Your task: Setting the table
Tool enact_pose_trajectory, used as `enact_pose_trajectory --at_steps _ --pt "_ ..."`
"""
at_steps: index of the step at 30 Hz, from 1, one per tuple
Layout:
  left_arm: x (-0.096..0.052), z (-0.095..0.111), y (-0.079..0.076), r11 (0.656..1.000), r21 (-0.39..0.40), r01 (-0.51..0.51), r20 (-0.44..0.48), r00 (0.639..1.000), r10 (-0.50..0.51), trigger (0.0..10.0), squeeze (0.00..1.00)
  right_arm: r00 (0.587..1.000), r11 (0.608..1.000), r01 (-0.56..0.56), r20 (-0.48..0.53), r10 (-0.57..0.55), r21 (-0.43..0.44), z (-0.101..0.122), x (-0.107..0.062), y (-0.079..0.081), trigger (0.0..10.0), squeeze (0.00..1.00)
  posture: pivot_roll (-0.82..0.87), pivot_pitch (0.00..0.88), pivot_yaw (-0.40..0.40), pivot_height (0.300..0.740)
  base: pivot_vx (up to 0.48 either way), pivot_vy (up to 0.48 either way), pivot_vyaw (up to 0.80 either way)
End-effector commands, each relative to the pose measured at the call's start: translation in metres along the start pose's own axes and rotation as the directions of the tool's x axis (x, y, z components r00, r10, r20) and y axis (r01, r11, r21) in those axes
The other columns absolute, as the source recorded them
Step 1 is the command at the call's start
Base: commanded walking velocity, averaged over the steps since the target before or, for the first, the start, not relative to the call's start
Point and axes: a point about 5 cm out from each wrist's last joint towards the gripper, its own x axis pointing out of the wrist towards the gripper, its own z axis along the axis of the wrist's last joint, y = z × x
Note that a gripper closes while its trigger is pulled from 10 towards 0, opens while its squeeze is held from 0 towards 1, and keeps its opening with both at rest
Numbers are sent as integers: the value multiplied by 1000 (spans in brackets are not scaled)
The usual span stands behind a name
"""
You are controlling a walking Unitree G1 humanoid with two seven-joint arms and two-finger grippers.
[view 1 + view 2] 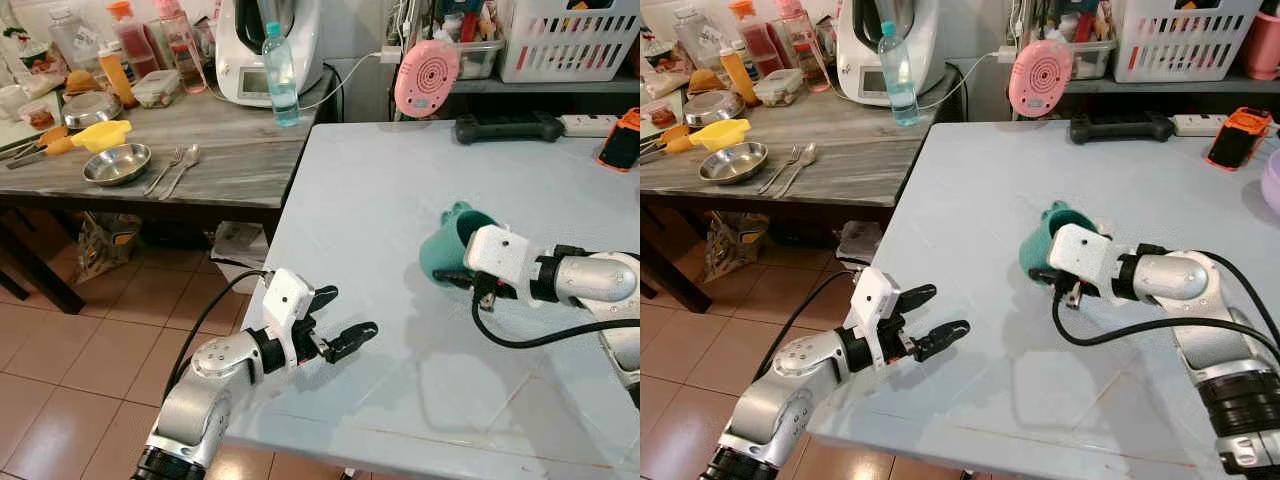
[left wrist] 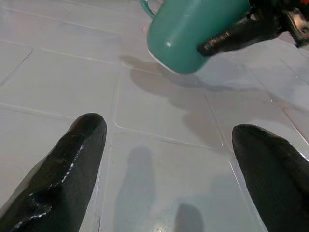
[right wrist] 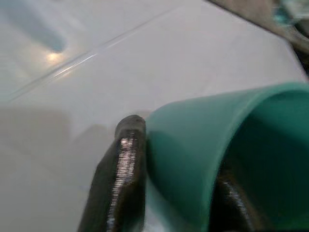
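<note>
The step in hand looks like placing the cup: the right gripper point(image 1: 1040, 268) holds a teal mug point(image 1: 1045, 243) over the light blue table point(image 1: 990, 180), approx. in the middle of it, well apart from every edge. The mug is tilted, w/ its mouth turned toward the wrist, and in the left wrist view its base seems lifted a bit, a shadow lying on the table under it; if it touches the surface or not, I cannot tell for sure. The grip is over the rim: in the right wrist view one black finger point(image 3: 123, 179) presses on the outside wall and the other finger sits inside the mug, so the gripper is clenched on the wall. The left gripper point(image 1: 330, 320) hangs at the table's near left edge, fingers spread wide, holding nothing and touching nothing, pointed toward the mug. Next move, in my judgement: bring the mug upright, lower it until the base is flat on the table, then loosen the fingers and pull the inner one out w/o dragging the mug. Risk: the mug may tip if released while tilted. On the wooden side table point(image 1: 240, 160) at the left lie a steel bowl point(image 1: 117, 163) and a fork and spoon point(image 1: 175, 170), probably the next items to bring.
</note>
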Motion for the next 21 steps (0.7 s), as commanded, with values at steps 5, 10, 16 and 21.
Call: enact_pose_trajectory --at_steps 5,10,16,21 --pt "0 -2 0 1000 -13 10 -9 1000 -10 10000 0 992 989 -126 -32 123 -83 9 -5 -8 0 0 -134 0 57 740 0 0 0" --pt "-4 -2 0 997 -40 65 5 998 -65 10000 0 988 985 -152 -39 149 -84 9 0 -12 0 0 -129 3 45 740 0 0 0" --pt "-8 -1 6 998 -28 48 11 999 -48 10000 0 982 979 -189 -38 187 -78 7 6 -8 0 0 -124 2 44 740 0 0 0" --pt "-8 -4 6 998 -32 56 8 998 -55 10000 0 977 974 -213 -39 210 -78 7 9 -8 588 0 -124 2 44 740 0 0 0"
